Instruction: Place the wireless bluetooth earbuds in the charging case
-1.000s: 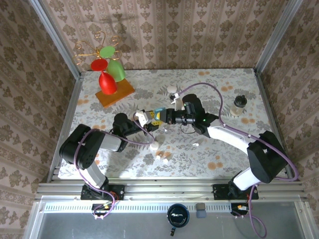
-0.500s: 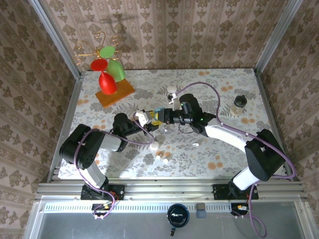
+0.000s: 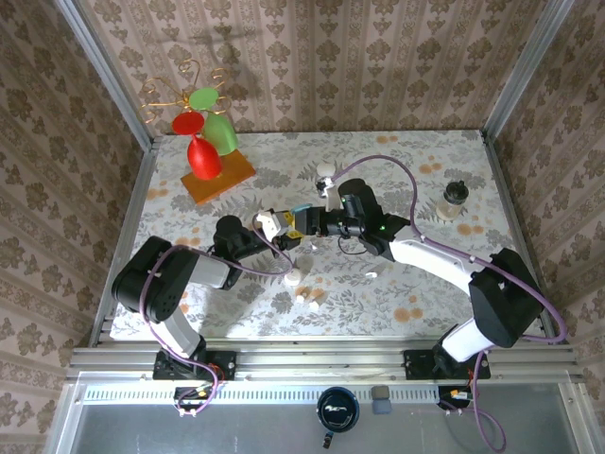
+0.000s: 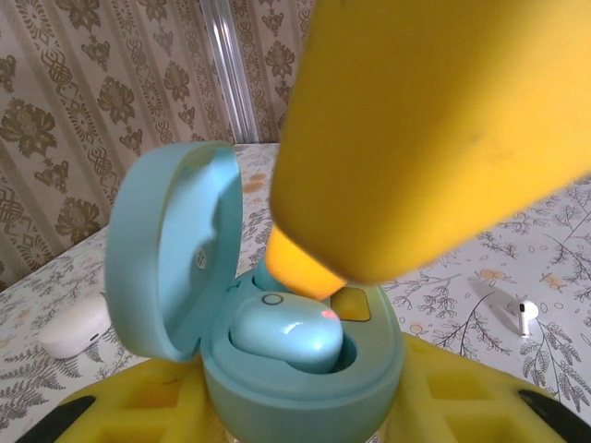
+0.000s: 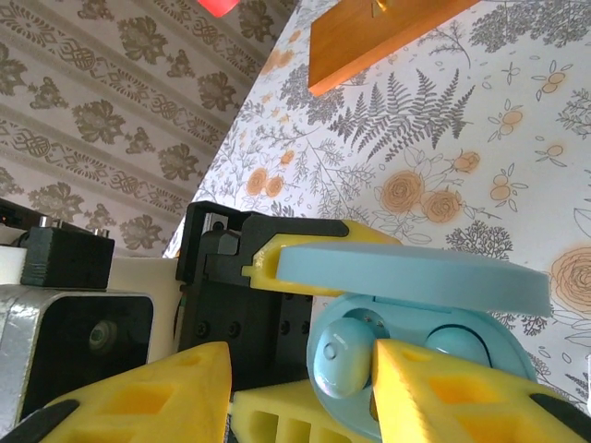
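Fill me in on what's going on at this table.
The left gripper holds an open teal charging case by its base. A teal earbud sits in one of the case's wells. The right gripper is right at the case with its jaws apart, gripping nothing. A white earbud and a white case lie on the table.
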{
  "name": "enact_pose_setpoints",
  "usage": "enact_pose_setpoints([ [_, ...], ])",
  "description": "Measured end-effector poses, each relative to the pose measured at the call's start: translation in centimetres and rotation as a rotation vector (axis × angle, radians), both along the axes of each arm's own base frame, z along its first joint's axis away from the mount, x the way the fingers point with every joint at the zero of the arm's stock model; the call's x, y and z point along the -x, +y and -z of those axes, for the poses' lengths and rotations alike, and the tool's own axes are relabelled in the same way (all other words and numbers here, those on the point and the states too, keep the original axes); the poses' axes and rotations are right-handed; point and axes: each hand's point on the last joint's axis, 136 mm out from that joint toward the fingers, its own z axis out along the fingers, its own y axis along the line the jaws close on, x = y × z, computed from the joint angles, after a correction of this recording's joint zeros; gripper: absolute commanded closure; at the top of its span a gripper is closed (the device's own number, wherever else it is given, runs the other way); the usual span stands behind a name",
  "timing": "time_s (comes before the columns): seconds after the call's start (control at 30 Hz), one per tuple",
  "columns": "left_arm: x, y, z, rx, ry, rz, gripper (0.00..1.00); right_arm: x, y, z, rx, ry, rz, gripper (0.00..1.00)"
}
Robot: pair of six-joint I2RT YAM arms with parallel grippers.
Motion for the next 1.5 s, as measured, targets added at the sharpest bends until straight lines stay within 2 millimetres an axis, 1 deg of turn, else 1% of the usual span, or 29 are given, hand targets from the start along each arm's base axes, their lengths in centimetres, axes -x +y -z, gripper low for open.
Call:
enact_pose_setpoints([
  [0.13, 0.0, 0.3, 0.0, 0.001, -0.003, -0.006, 0.62, 0.4, -0.5, -0.4, -0.003, -0.017, 0.009, 0.50],
  [0.23, -0.1, 0.6, 0.1, -0.002, -0.001, -0.016, 0.62, 0.7, -0.9, -1.1, -0.014, -0.037, 0.010, 0.53],
  [0.33, -0.3, 0.9, 0.3, -0.006, -0.005, -0.024, 0.62, 0.6, -1.2, -1.9, -0.023, -0.058, 0.014, 0.56],
  [0.47, -0.2, 1.1, 0.6, -0.015, -0.009, -0.026, 0.62, 0.3, -1.4, -2.4, -0.011, -0.075, 0.013, 0.57],
  [0.53, -0.1, 1.1, 0.6, -0.017, -0.009, -0.026, 0.62, -0.1, -1.2, -3.2, -0.002, -0.084, 0.010, 0.57],
  [0.63, -0.1, 1.1, 0.8, -0.019, -0.009, -0.026, 0.62, -1.4, -0.3, -4.8, 0.009, -0.112, 0.004, 0.57],
  [0.7, -0.1, 1.1, 0.8, -0.020, -0.009, -0.026, 0.62, -2.1, 0.1, -5.2, 0.018, -0.117, -0.001, 0.57],
  [0.8, 0.0, 1.1, 0.7, -0.018, -0.011, -0.025, 0.62, -2.9, 0.8, -4.9, 0.045, -0.106, -0.010, 0.57],
  [0.87, 0.0, 1.1, 0.6, -0.017, -0.013, -0.026, 0.62, -3.3, 1.0, -4.1, 0.063, -0.092, -0.016, 0.57],
  [1.0, -0.1, 1.2, 0.5, -0.017, -0.014, -0.029, 0.62, -3.0, 1.0, -2.5, 0.096, -0.053, -0.034, 0.56],
  [1.17, -0.2, 1.2, 0.5, -0.012, -0.005, -0.037, 0.62, -2.7, 0.9, -1.9, 0.104, -0.040, -0.043, 0.56],
  [1.33, -0.2, 1.2, 0.5, -0.001, 0.024, -0.041, 0.62, -2.3, -0.2, -0.9, 0.114, -0.016, -0.025, 0.52],
  [1.4, -0.3, 1.2, 0.4, 0.005, 0.036, -0.041, 0.62, -2.5, -1.1, -1.0, 0.096, -0.008, 0.002, 0.50],
  [1.5, -0.5, 1.2, 0.1, 0.018, 0.055, -0.047, 0.62, -3.2, -2.9, -1.4, 0.029, 0.015, 0.058, 0.43],
])
